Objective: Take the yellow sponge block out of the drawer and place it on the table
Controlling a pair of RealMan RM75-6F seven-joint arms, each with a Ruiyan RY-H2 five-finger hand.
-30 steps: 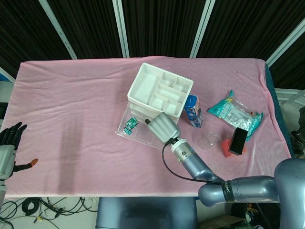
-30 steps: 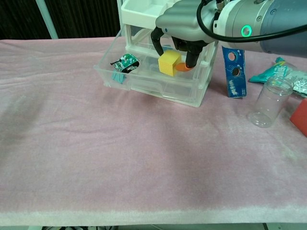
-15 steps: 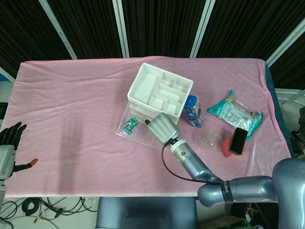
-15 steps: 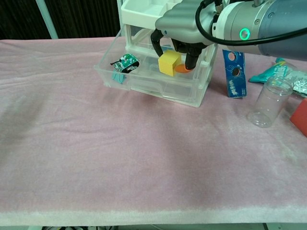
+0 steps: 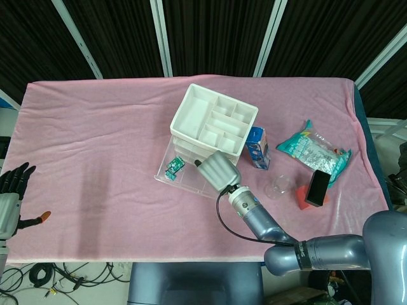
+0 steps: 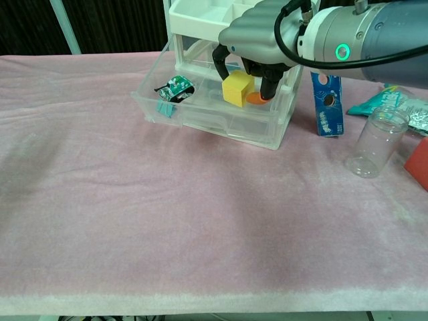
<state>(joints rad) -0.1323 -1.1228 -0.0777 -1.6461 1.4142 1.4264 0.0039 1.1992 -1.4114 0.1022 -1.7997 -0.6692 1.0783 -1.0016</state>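
The yellow sponge block [image 6: 236,89] sits inside the open clear drawer [image 6: 208,119], held between the curled fingers of my right hand [image 6: 257,37]. An orange thumb tip presses beside the block's right face. In the head view my right hand [image 5: 219,169] covers the drawer's [image 5: 166,176] right part and hides the block. My left hand [image 5: 13,196] hangs off the table's left edge, fingers spread, holding nothing.
A green packet [image 6: 174,88] lies in the drawer's left end. A white organizer tray [image 5: 213,121] tops the drawer unit. To the right stand a blue carton [image 6: 326,100] and a clear cup [image 6: 373,142], then a teal bag [image 5: 315,151] and a red block [image 5: 300,198].
My right hand and the yellow block have shifted very slightly to the right inside the drawer. The left hand has not moved.
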